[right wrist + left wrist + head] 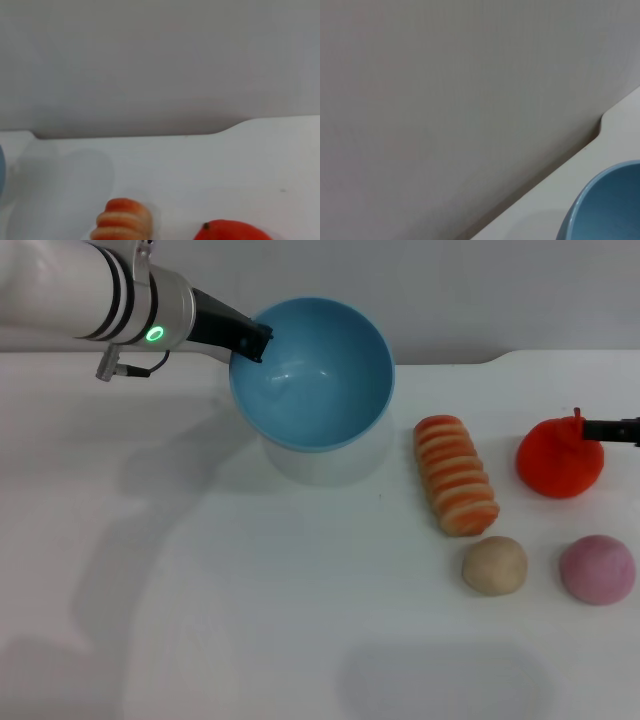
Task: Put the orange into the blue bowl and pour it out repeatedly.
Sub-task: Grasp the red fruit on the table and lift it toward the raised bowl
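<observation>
1. While the pink ball [597, 569] and beige ball [494, 565] sit nearest, one loaf [456, 475] lies behind them.
2. Right gripper [600, 429] touches the single orange [558, 460]; its opening can't be told.
3. Farthest, left gripper [255, 343] clamps the one blue bowl's [311, 375] rim, bowl raised and tilted.

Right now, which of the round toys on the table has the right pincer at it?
The orange, the biggest and reddest. The right pincer reaches its top from the table's right edge. The beige ball and pink ball lie nearer the robot, untouched.
</observation>
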Action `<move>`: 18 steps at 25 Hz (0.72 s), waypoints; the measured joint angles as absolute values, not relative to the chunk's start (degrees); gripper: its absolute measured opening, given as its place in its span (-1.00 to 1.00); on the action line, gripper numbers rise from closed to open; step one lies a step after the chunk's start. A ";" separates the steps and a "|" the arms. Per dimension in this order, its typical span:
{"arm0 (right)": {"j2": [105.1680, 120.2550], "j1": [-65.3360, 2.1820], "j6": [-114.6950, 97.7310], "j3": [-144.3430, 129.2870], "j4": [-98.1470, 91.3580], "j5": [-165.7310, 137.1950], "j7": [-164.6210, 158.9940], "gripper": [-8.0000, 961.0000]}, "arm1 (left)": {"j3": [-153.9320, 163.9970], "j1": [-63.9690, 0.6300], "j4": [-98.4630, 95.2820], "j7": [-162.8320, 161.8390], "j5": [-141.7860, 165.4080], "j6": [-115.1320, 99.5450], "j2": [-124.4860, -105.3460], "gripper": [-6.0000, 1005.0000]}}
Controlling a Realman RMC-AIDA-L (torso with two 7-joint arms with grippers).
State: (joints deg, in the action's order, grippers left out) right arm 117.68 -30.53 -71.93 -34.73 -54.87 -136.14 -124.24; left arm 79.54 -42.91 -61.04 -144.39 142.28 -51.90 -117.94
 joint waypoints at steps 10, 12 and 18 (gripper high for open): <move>118.10 -32.77 -63.53 -38.35 -46.51 -137.60 -124.47 0.37 | 79.54 -43.06 -61.03 -144.37 142.30 -51.79 -117.95 -0.99; 118.10 -32.69 -63.28 -39.12 -46.53 -137.64 -124.10 0.36 | 79.54 -43.07 -61.04 -144.29 142.30 -51.77 -117.95 -0.99; 118.10 -32.45 -63.13 -40.36 -46.53 -137.57 -122.44 -0.04 | 79.54 -43.07 -61.05 -143.97 142.29 -51.69 -117.95 -0.99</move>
